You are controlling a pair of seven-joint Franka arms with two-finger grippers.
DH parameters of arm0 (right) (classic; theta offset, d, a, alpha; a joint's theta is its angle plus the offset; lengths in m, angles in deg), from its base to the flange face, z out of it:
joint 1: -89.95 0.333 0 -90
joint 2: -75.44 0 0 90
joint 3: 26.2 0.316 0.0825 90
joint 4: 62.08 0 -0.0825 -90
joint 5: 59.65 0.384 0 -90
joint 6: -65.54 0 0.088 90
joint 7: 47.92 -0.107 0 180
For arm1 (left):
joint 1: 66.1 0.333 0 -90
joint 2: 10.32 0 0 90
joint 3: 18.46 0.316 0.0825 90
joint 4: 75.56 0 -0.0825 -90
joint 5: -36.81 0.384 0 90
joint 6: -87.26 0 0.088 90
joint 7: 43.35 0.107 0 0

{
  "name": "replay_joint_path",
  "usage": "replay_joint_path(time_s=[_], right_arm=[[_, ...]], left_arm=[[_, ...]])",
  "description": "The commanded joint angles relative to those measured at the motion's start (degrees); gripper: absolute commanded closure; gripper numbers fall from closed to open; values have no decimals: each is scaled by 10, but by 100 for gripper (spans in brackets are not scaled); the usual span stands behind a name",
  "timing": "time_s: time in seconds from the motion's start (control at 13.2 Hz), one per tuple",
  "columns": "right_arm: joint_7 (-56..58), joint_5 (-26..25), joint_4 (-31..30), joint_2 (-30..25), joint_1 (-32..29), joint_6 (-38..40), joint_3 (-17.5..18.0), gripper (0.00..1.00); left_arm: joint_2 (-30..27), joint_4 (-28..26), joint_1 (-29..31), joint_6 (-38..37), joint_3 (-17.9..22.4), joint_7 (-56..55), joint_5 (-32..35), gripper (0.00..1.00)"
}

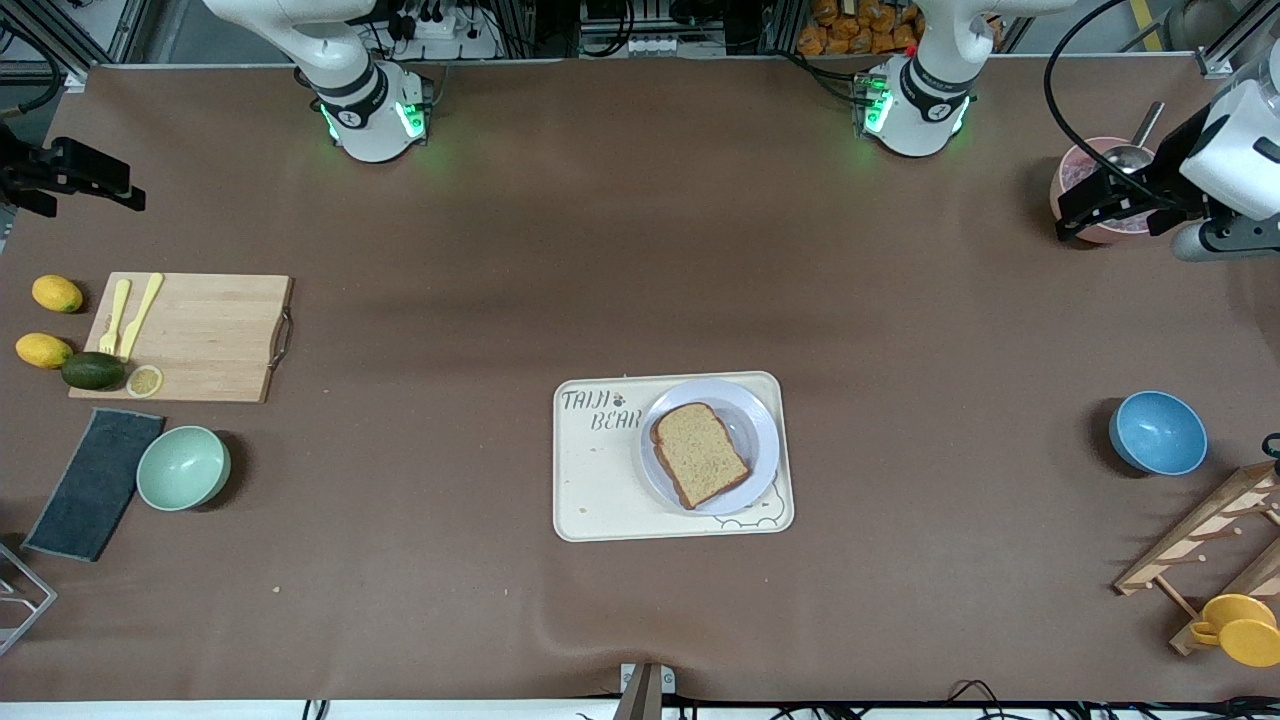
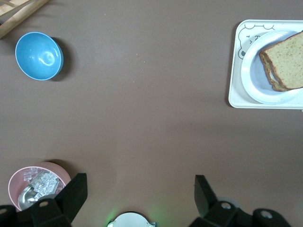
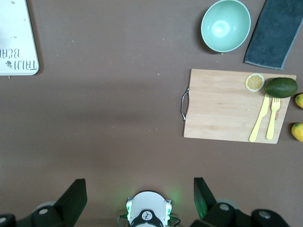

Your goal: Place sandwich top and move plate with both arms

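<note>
Well apart from both grippers' spread fingers (image 2: 75, 191), sandwich top (image 1: 701, 453) on plate (image 1: 758, 420).

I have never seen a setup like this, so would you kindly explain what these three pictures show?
Two white robot arms stand at a brown table. One picture looks down from a high camera facing them; the other two come from cameras on each arm's wrist. The left gripper hangs open over a pink bowl, and the right gripper hangs open above the right arm's end of the table. Neither holds anything. In the middle lies a tray bearing a plate with a sandwich, its bread top already on. Toward the right arm's end sits a cutting board.
</note>
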State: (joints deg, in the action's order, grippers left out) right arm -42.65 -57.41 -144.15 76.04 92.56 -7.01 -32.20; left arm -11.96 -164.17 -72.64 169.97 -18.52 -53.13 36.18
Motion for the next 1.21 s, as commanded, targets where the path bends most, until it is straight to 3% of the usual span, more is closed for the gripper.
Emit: replay_joint_path(time_s=[0.0, 0.38, 1.14], right_arm=[[-3, -3, -1, -3, -2, -26, 5, 0], [-3, -3, -2, -4, -4, -26, 6, 0], [-3, -3, -2, -4, -5, -23, 5, 0]], left_arm=[[-22, -23, -8, 14, 8, 1, 5, 0], [-22, -16, -5, 13, 8, 1, -24, 0], [-46, -37, -2, 11, 8, 1, -19, 0]])
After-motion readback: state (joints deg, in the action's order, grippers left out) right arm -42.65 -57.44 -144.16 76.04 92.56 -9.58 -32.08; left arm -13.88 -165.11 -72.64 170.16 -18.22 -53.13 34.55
